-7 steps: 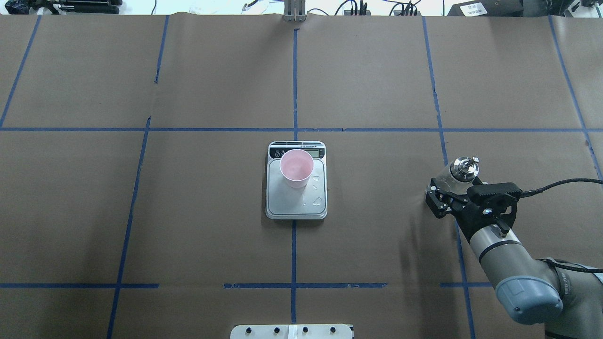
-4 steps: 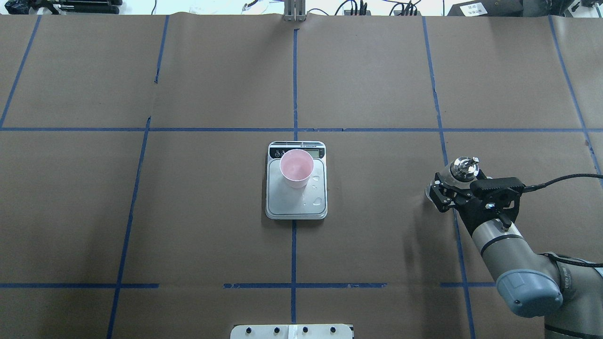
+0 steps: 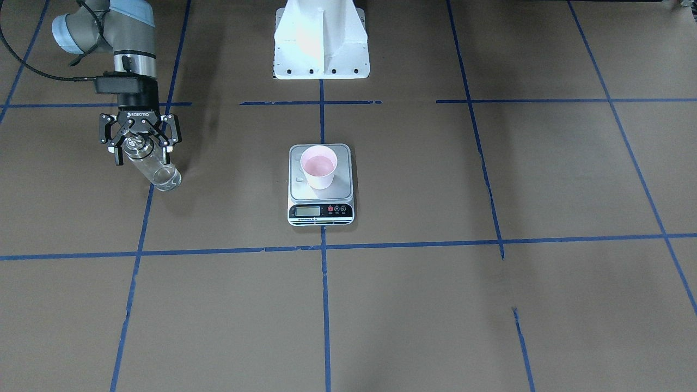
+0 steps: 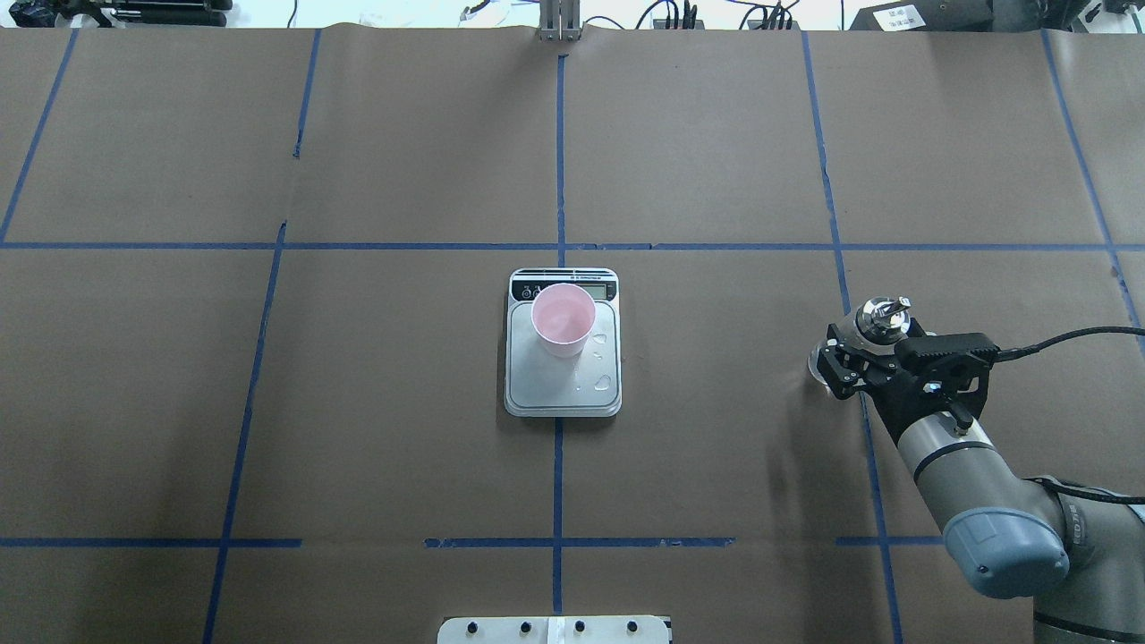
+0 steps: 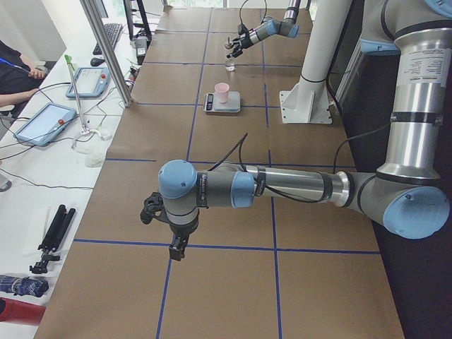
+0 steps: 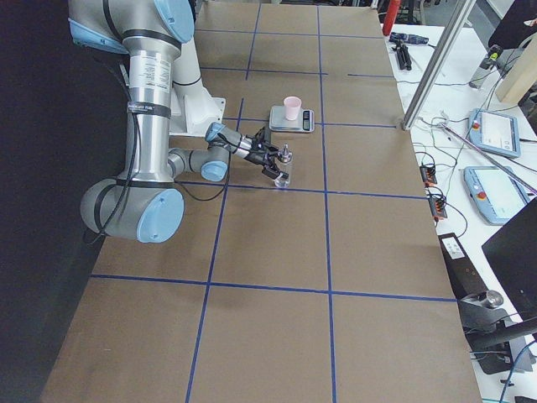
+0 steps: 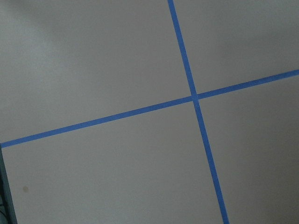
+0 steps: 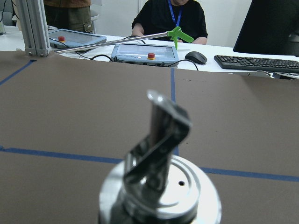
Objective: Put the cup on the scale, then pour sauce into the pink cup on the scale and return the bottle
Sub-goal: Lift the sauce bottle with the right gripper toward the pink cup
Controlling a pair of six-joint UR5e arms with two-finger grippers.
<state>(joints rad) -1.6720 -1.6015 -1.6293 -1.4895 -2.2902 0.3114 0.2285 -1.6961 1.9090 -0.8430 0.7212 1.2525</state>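
The pink cup (image 4: 563,317) stands upright on the scale (image 4: 563,398) at the table's middle, near its display; both show in the front-facing view, the cup (image 3: 319,166) on the scale (image 3: 321,211). The clear bottle (image 3: 158,173) with its metal spout cap (image 4: 881,315) stands on the table at my right. My right gripper (image 3: 140,155) straddles the bottle's neck with its fingers spread and a gap on each side. The right wrist view shows the cap (image 8: 159,186) close up. My left gripper (image 5: 173,247) shows only in the exterior left view; I cannot tell its state.
Clear droplets (image 4: 606,383) lie on the scale's platform. Blue tape lines cross the brown paper table cover. The white robot base (image 3: 321,43) stands at the table's near edge. Operators' tablets and a keyboard (image 8: 261,63) lie beyond the far edge.
My right gripper has shifted slightly toward the far side. The bottle has barely moved. The cup and scale have not moved.
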